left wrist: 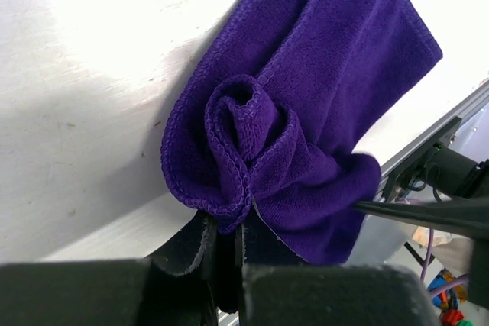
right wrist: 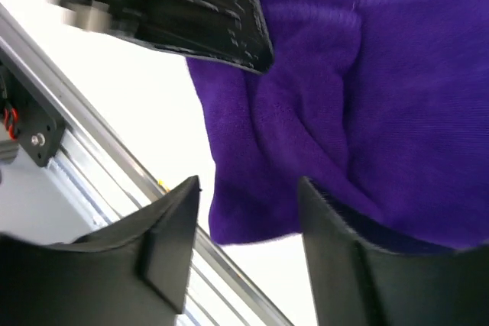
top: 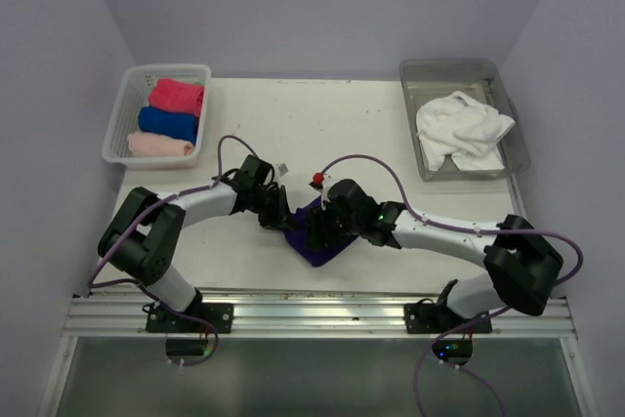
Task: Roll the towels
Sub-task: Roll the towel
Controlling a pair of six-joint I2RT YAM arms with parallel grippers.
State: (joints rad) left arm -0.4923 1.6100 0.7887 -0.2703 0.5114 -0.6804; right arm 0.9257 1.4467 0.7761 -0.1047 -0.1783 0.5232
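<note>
Table's near edge, between the arms: purple towel (top: 315, 239), part rolled. The left gripper (left wrist: 228, 238) is pinched tight on the roll's end. The right gripper (right wrist: 249, 196) has its jaws wide and holds nothing, one finger over the cloth.

Judgement: left should hold the core (left wrist: 243, 116) firm and turn it while right presses the loose flap flat, so the layers wind snug. A slack flap would likely loosen the spiral.

Only the left wrist view shows the spiral core. Only the top view shows the basket (top: 117, 134) with three rolled towels (top: 168, 122), and a white towel (top: 459, 124) heaped in the tray (top: 415, 70).
</note>
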